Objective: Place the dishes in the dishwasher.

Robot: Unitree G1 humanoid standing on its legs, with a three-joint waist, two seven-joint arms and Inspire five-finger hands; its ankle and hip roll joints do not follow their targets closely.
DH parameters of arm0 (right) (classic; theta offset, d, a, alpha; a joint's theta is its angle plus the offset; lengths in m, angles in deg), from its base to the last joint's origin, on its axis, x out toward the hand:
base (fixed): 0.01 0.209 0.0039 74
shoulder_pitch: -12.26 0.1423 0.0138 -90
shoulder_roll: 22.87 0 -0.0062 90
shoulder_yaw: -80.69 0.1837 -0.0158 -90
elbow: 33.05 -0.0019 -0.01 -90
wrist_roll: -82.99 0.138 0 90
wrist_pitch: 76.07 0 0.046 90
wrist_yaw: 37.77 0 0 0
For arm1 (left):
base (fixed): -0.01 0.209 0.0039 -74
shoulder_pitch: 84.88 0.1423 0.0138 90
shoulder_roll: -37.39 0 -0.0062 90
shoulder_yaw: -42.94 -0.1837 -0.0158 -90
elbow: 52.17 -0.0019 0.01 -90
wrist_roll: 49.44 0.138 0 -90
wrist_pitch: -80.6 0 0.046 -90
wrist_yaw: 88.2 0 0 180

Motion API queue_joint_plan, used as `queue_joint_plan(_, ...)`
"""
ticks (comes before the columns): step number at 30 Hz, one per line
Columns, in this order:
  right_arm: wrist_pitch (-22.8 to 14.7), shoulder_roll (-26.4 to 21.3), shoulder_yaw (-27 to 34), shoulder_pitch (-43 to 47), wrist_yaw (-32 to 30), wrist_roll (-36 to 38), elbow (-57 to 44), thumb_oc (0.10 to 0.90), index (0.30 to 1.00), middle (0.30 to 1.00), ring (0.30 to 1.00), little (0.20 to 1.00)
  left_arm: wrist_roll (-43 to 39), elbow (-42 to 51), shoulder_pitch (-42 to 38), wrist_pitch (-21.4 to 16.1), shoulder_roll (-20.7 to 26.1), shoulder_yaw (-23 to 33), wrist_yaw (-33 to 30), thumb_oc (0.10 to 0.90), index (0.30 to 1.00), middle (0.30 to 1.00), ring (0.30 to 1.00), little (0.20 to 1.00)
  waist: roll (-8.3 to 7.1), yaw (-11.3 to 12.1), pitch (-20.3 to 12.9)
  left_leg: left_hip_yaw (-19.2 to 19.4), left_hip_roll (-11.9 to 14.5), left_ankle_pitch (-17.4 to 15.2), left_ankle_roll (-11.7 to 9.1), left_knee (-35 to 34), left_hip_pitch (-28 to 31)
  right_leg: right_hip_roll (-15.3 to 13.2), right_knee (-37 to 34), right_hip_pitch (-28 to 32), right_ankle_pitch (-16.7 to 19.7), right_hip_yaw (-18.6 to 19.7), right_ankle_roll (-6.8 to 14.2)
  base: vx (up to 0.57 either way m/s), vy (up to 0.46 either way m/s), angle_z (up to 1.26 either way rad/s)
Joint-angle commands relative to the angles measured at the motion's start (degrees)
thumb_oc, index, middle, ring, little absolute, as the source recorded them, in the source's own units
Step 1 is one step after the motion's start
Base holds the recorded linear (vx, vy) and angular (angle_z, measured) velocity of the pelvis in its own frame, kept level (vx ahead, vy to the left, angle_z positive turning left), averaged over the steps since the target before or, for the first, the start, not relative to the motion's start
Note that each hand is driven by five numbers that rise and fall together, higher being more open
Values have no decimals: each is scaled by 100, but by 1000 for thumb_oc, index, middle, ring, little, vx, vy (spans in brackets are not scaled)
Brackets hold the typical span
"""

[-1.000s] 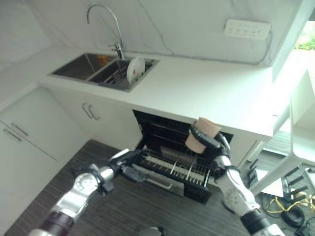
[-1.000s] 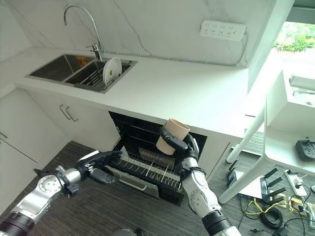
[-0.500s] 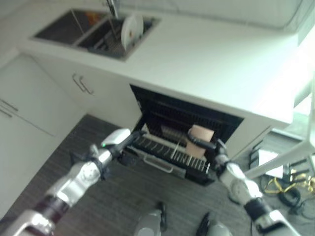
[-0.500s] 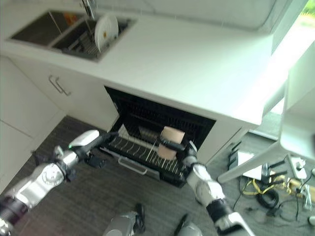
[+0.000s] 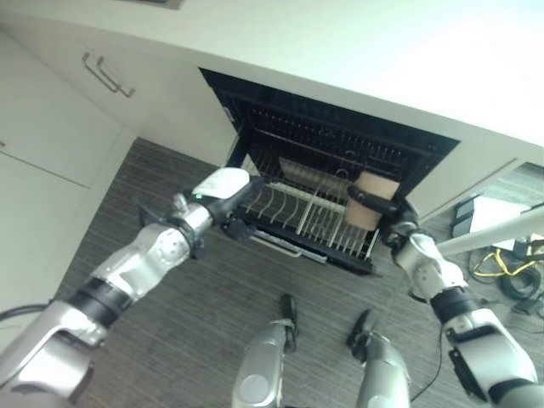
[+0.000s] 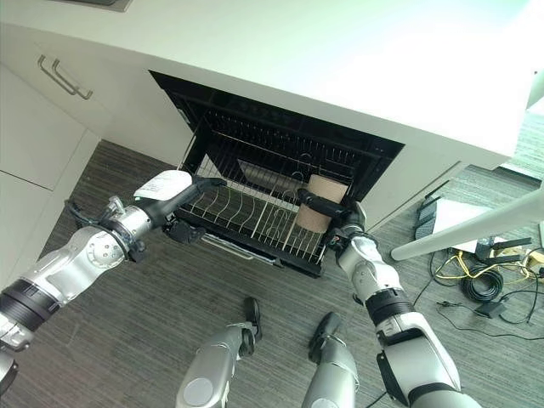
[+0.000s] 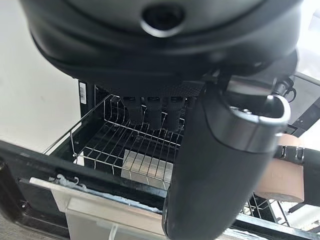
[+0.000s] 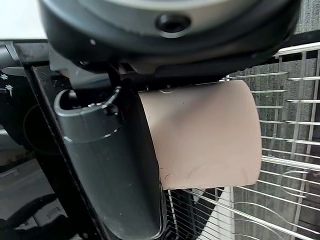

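Right hand (image 6: 347, 223) grips a tan cup (image 6: 319, 204) over the rack (image 6: 246, 212) (left hand (image 5: 223, 192) unclear).

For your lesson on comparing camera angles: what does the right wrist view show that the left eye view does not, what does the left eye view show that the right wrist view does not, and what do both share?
Right wrist view alone: a dent near the rim of the beige cup, seen close up.

Left eye view alone: the left hand at the rack's front left corner, the white cabinet doors, the countertop and the striped floor.

Both: the right hand curled round the cup over the wire rack.
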Motion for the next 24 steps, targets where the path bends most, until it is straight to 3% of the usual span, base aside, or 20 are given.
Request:
queue_joint_plan(1, -536, -59, 240, 580, 92, -223, -194, 800, 900, 900, 900, 900, -21, 330, -101, 81, 161, 113, -114, 800, 900, 900, 900, 900, -63, 77, -396, -196, 293, -360, -521, 146, 13, -350, -476, 385, -29, 424, 933, 0, 0, 0)
queue_joint_plan(6, -826, -113, 184, 494, -185, -1432, -182, 800, 900, 900, 900, 900, 70, 393, 119, 130, 119, 221, -87, 800, 900, 900, 900, 900, -43, 84, -360, -246, 265, -369, -532, 146, 15, -353, -476, 364, -15, 457, 950, 5, 0, -2)
queue_joint_plan(11, -730, 60, 84, 351, -646, -1761, -432, 800, 900, 900, 900, 900, 149, 323, 323, 130, -10, 326, -194, 800, 900, 900, 900, 900, -13, 15, -357, -193, 257, -400, -532, 146, 51, -342, -476, 343, -18, 509, 960, 6, 31, -6)
queue_joint_plan(24, -631, 345, 105, -58, -960, -1459, -576, 800, 900, 900, 900, 900, 183, 413, 492, 191, -69, 403, -175, 800, 900, 900, 900, 900, 39, -70, -338, -62, 294, -432, -546, 146, 120, -407, -476, 378, -15, 466, 987, 2, 6, -1)
